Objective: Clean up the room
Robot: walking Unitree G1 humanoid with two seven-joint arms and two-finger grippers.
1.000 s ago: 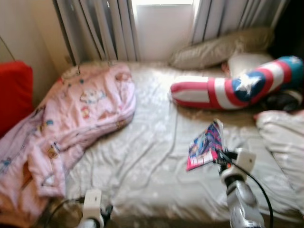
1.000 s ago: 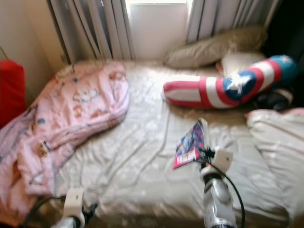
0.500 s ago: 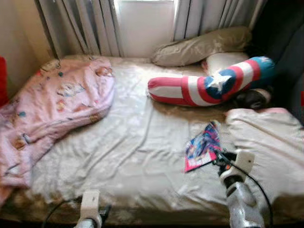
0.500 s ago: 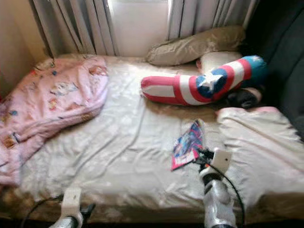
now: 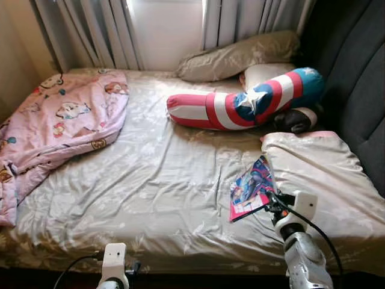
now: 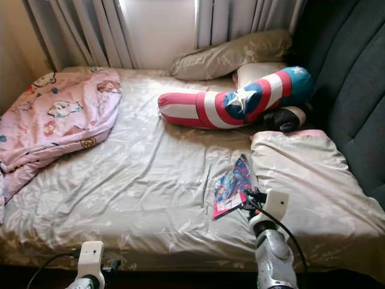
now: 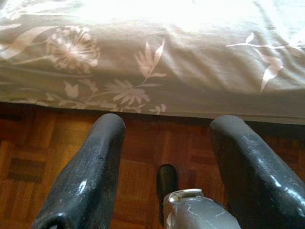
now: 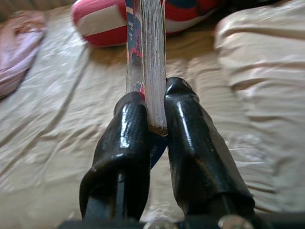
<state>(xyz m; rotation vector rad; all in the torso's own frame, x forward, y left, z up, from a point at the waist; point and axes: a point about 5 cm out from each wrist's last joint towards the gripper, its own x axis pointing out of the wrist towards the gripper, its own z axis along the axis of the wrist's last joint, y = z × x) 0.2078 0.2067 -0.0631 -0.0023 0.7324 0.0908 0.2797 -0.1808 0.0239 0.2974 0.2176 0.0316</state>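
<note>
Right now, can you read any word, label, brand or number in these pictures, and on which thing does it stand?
No text can be read.
Colourful thin book, clamped between the right gripper fingers: cover print too small and blurred to read.
Pink cartoon-print blanket: pictures, no readable words.
Red, white and blue striped bolster pillow: a white star, no letters.

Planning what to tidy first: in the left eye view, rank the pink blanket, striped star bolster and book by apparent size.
1. Pink blanket, partly cut off by the frame
2. Striped star bolster
3. Book, held in the right claw
</note>
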